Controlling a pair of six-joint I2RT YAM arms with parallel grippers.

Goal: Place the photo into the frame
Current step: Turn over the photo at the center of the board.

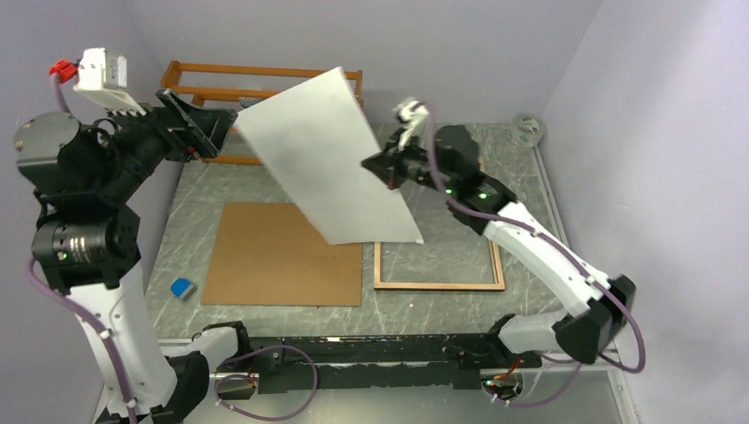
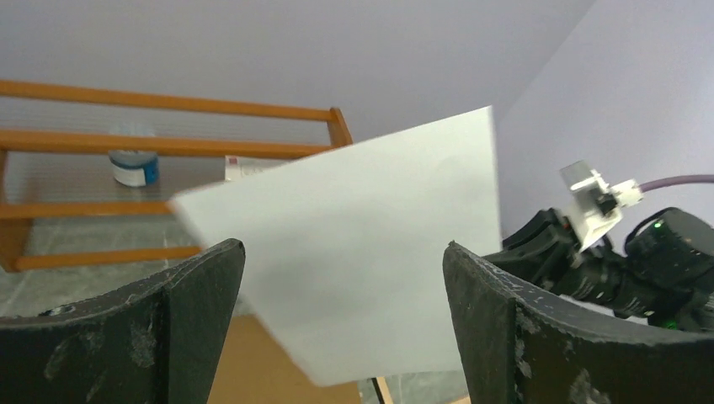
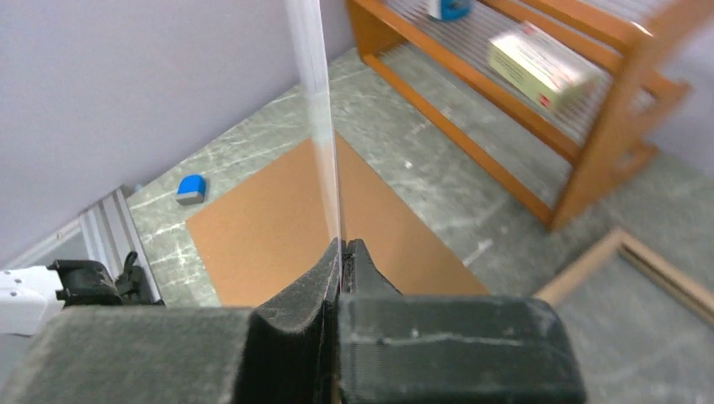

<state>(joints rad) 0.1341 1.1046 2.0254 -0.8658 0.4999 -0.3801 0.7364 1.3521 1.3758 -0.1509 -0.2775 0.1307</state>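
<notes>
- right gripper (image 3: 341, 249) jaws clamp the large, thin, white-backed photo (image 1: 327, 159) aloft.
- left gripper (image 2: 343, 246) jaws wide apart.
- thin wood-coloured rectangular frame (image 1: 439, 285) lies flat.

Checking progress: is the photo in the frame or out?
Out. The photo hangs midair, pinched by the right end effector; the frame lies flat below.

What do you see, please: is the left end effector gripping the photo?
No, the left end effector has its fingers wide apart, the photo beyond them.
</notes>
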